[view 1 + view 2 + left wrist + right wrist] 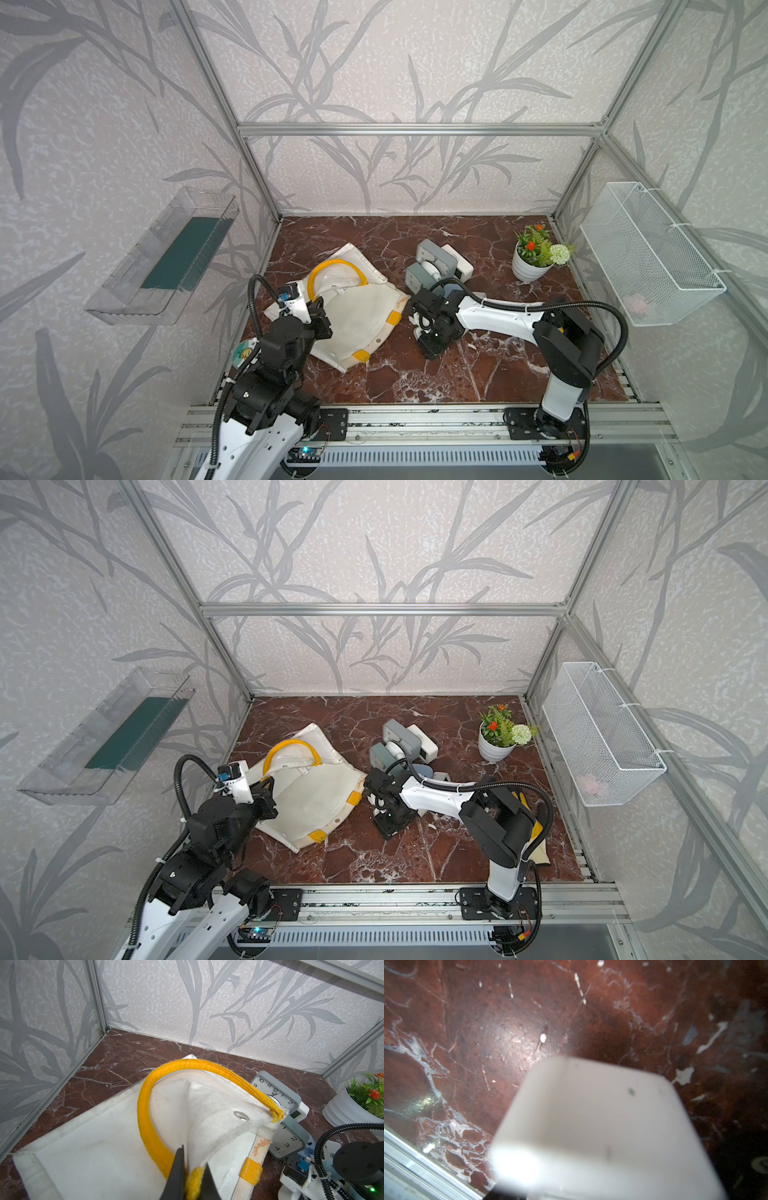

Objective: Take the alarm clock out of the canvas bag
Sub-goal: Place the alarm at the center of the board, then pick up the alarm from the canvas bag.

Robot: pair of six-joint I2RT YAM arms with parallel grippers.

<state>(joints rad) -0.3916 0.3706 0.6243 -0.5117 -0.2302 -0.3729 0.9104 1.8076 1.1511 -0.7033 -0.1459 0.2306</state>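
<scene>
Two claws: left claw (194, 1159) clenched on cream canvas bag's (93, 1147) yellow strap (145, 1115); right claw (419, 328), grip unclear, directly above white rounded block (602, 1126) — likely the clock.

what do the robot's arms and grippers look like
The left arm and right arm have white shells with black joints, and a black ribbed cable hose loops along each. The left gripper has thin, black, tapered fingers.

Marble table (478, 374), canvas bag (361, 311), alarm clocks (436, 257), flower pot (528, 272)
</scene>
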